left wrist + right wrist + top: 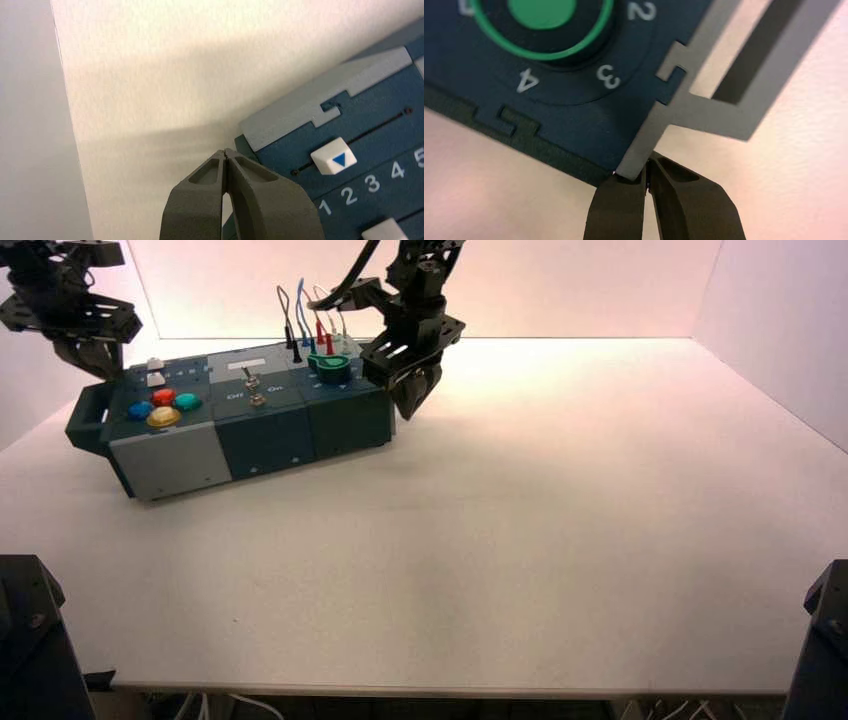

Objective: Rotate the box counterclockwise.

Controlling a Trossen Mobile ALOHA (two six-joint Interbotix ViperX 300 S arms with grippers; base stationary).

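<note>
Claws closed: my right one [410, 400] at the right end of the box [230, 420], left [100, 355] by its left end, gripping nothing I see. Box angled on the table's [520, 570] left, dark teal-and-grey, coloured buttons [163, 407], green knob [330, 365].

bright pinkish overhead glow, soft shadows, right wrist view blurred
</note>
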